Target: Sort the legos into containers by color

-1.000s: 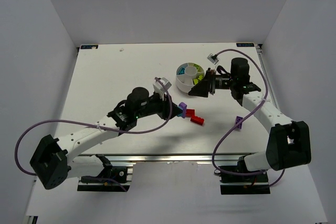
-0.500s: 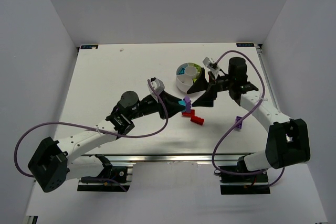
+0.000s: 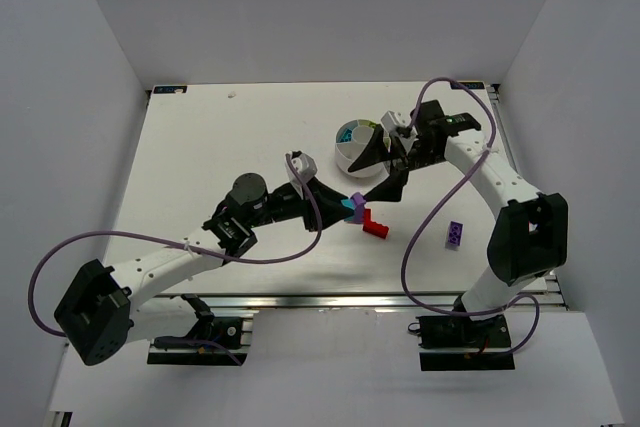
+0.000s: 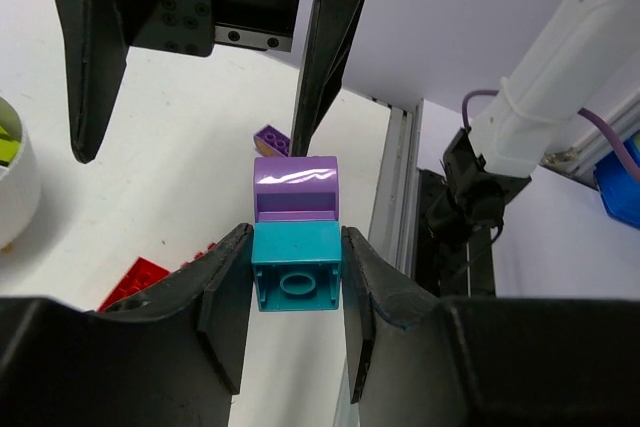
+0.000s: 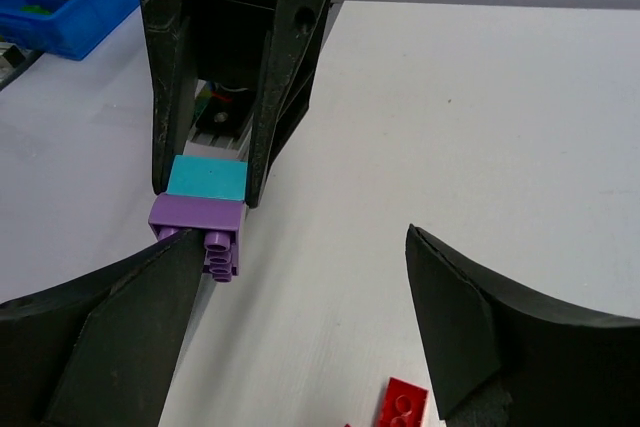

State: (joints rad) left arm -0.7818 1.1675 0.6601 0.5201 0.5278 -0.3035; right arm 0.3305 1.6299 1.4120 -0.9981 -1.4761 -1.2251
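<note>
Loose purple lego (image 3: 455, 234) lies flat on the white table (image 3: 200, 147) at near right, well apart from everything else. Left of it and slightly farther, red legos (image 3: 375, 224) sit on the table just beside the left arm's tips.

The left gripper (image 4: 295, 247) is clamped on a cyan lego (image 4: 295, 272), fingers (image 4: 225, 292) pressing both of its sides. A purple lego (image 4: 296, 192) is stuck onto the cyan one. The two-piece stack's long axis runs straight out from the fingertips, purple end leading, pointing right and slightly far toward the other arm. The stack is held up off the table, centre of scene. The right wrist view shows the studs on the purple piece's studded side.

The right gripper (image 5: 305, 247) faces the stack with jaws spread wide, one finger's tip in line with the purple end, gripping nothing; I can't tell whether a finger touches the stack.

Farther back, the round white dish (image 3: 352, 155) sits just behind the right gripper. Lime pieces show in its right-hand wedges; the rest is too small to tell.
</note>
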